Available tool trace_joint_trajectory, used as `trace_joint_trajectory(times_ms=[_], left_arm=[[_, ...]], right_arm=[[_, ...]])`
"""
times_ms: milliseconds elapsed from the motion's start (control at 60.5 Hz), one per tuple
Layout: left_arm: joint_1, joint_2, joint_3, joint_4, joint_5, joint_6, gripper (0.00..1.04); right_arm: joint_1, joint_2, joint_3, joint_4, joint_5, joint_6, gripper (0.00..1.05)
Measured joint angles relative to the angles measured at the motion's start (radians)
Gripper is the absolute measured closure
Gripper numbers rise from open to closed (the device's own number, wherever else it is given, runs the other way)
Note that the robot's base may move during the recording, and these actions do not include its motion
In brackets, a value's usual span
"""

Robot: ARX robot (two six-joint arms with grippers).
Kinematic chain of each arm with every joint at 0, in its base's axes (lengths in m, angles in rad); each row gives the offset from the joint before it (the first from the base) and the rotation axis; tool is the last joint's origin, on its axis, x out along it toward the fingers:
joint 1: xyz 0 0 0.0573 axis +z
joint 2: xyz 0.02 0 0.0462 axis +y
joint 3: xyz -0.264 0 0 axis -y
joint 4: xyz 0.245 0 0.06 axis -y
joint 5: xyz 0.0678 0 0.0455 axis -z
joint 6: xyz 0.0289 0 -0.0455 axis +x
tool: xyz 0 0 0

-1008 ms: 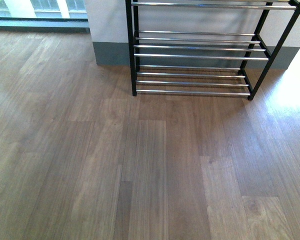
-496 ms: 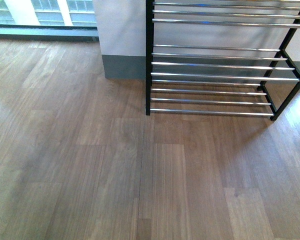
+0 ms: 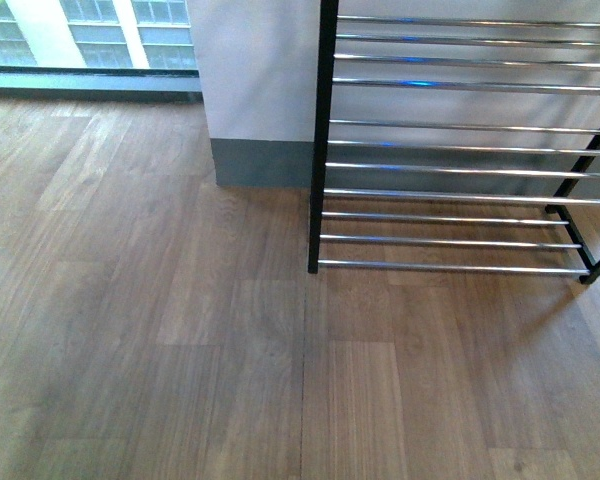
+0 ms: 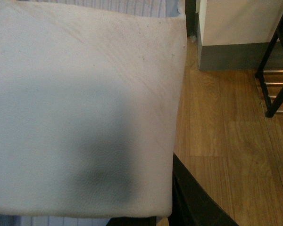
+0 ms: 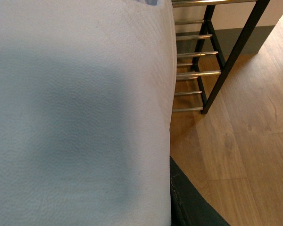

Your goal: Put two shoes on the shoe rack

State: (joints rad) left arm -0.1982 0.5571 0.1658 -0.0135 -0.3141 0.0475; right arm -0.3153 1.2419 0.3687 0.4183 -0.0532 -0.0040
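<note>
Standing ahead, rightward — shoe rack (image 3: 321, 150)

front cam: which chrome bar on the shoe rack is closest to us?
The lowest chrome bar of the black-framed shoe rack, joining the front uprights' feet just above the wooden floor; every other bar sits higher or farther back.
</note>
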Motion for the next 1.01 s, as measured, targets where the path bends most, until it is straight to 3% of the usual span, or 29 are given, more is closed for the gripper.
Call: trace_joint_trajectory(times_ms=[1008], left_arm=[[0.000, 0.000, -0.002, 0.000, -0.001, 0.000, 1.03]], right_arm=[[0.001, -0.002, -0.002, -0.001, 0.000, 0.000, 1.03]])
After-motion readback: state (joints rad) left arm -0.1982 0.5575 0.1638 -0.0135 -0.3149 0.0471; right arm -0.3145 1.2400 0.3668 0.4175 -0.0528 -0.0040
